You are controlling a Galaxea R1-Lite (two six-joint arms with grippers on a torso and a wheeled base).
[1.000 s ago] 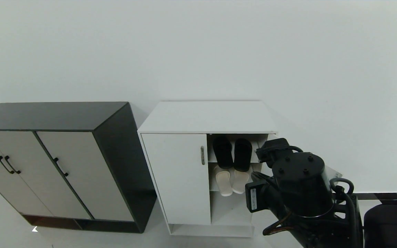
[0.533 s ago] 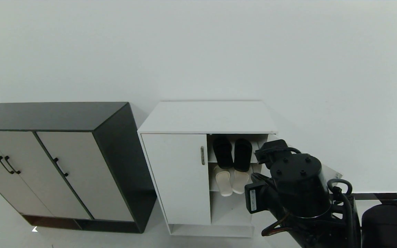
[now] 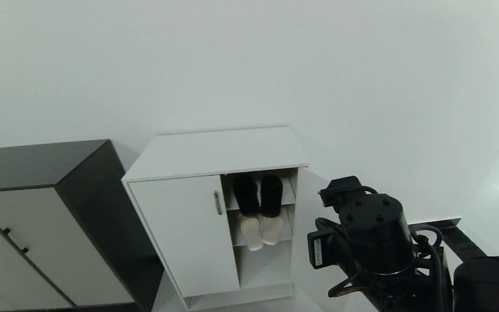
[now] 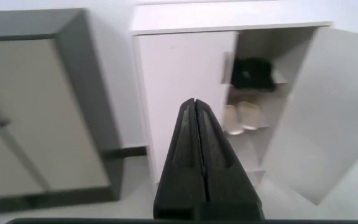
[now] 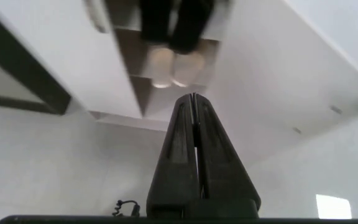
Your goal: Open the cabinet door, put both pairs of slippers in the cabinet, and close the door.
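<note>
- Standing against the wall, the cabinet has its right door swung wide open and its left door shut, with a small handle at that door's inner edge.
- Contents, upper shelf: black slippers, side by side, toes pointing outward.
- Contents, middle shelf: white slippers, directly below the black pair, also side by side and overhanging the shelf edge slightly.
- Task status, as judged: both pairs are housed, and only the closing of the door is outstanding.
- Left hand: fingers pressed together, holding nothing, pointed at the cabinet front from well back.
- Right hand: fingers likewise closed and holding nothing, near the open door and aimed toward the shelves.
- Handling of the door, as judged: a stiff, flat panel hinged on the cabinet's right side. It should swing lightly and needs no grip.
- Point of contact, as judged: a push on the outer face near the free edge, away from the hinge, gives the most leverage. The surface looks smooth, so a closed hand may slide along it.
- Risk, as judged: the overhanging white toes could foul the door as it shuts.
- Slippers, as judged: light and soft, so they are unlikely to resist.
- Adjacent item: a dark cabinet stands just beside, to the left, doors shut.
</note>
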